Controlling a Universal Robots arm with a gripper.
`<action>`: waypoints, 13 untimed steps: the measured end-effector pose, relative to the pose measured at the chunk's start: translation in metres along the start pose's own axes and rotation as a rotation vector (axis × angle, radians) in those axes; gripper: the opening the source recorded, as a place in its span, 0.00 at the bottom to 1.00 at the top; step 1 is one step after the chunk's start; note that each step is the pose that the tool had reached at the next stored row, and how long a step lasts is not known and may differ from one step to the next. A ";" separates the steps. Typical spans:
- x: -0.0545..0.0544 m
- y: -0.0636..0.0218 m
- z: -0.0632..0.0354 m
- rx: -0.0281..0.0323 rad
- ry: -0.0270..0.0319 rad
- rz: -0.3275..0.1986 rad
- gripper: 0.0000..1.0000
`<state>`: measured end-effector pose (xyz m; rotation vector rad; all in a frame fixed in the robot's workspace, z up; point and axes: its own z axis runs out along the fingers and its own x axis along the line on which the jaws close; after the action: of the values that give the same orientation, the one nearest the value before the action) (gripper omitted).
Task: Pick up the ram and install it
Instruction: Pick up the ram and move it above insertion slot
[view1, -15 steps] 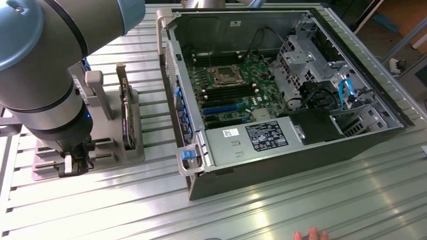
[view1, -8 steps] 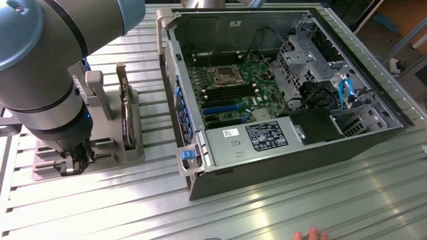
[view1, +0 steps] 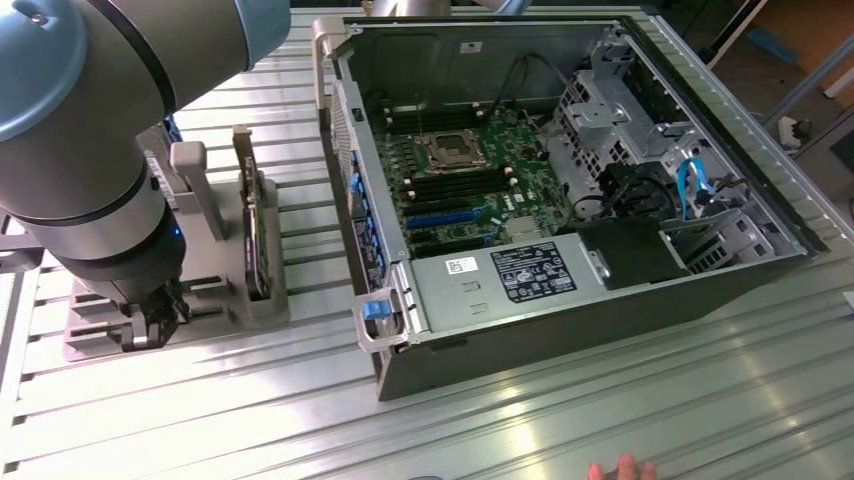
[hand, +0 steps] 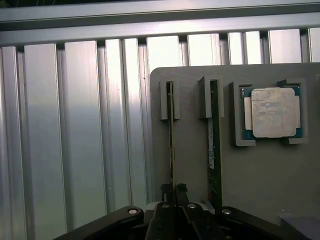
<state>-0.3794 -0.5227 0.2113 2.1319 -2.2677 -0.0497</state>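
Observation:
Two rams stand on edge in slots of a grey holder plate (hand: 260, 170): one ram (hand: 171, 135) runs between my fingertips, and a second ram (hand: 214, 150) stands in the neighbouring slot. My gripper (hand: 173, 190) sits low over the near end of the first stick, its two dark fingers pressed to either side, shut on it. The stick still rests in its slot. In the exterior view the gripper (view1: 150, 322) is down at the holder (view1: 200, 300), on that view's left.
A square silver processor chip (hand: 274, 112) lies in a pocket of the holder. An expansion card (view1: 254, 230) stands upright in it. The open computer case (view1: 561, 180) with its motherboard (view1: 461, 185) lies to the exterior view's right. A hand (view1: 621, 468) shows at the front edge.

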 end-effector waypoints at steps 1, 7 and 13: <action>0.000 0.0000 0.0000 0.0000 0.0000 0.000 0.12; 0.000 0.0000 0.0000 -0.0001 -0.0007 -0.002 0.12; 0.000 0.0000 0.0000 -0.0001 -0.0006 -0.013 0.12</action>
<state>-0.3794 -0.5227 0.2113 2.1470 -2.2542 -0.0507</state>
